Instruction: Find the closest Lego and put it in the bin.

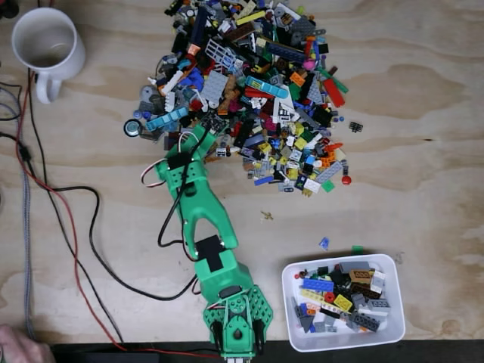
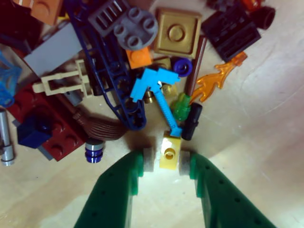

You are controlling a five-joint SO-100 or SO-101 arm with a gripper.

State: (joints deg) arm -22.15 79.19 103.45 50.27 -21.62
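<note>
In the wrist view a small yellow Lego brick (image 2: 168, 151) sits at the near edge of the pile, between the white pads of my green gripper (image 2: 167, 160), which is still closing on it. A blue pickaxe piece (image 2: 156, 90) and a black bar (image 2: 192, 122) lie just beyond it. In the fixed view the gripper (image 1: 203, 136) reaches into the lower left edge of the big Lego pile (image 1: 257, 91), and its fingertips are hidden among the bricks. The white bin (image 1: 397, 306) stands at the lower right, holding several bricks.
A white mug (image 1: 45, 41) stands at the top left. Red and black cables (image 1: 76, 227) run down the left side beside the arm. Loose pieces lie near the bin: a blue one (image 1: 324, 243) and a green one (image 1: 357, 248). A hand (image 1: 19, 346) shows at the bottom left corner.
</note>
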